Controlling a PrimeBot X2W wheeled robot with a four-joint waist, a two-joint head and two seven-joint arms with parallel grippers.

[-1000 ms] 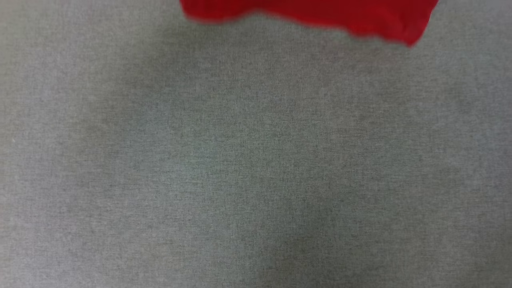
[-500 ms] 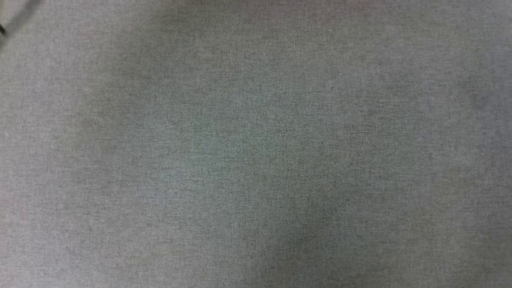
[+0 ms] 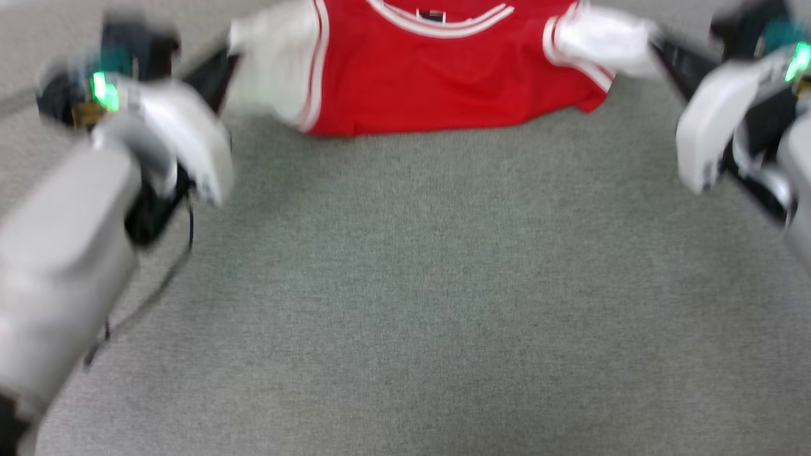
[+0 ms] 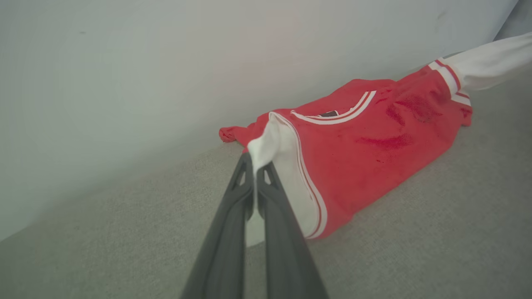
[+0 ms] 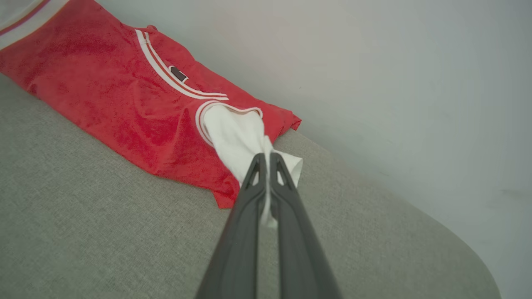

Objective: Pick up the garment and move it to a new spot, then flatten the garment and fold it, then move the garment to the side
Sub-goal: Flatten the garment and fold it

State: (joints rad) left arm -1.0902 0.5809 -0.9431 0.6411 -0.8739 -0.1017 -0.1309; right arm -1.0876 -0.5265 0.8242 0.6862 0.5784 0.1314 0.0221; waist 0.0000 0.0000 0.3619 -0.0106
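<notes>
Both claws stretch a bright red soft-cloth T-shirt (image 3: 437,82) by its sleeves over a broad grey woven-cloth surface (image 3: 405,304).

The grey surface runs under both claws and meets a plain pale wall (image 4: 124,62) just beyond their tips. The T-shirt is held up between the two claws, its far edge bunched against the wall and its white-and-red striped neckline (image 3: 437,22) on the side away from the arms. The left claw (image 4: 254,166) has its two long dark fingers pressed together on the tip of one white short sleeve (image 4: 286,166), with the red body to its right. The right claw (image 5: 266,160) is likewise clamped on the other white sleeve (image 5: 237,137), with the red body to its left.
</notes>
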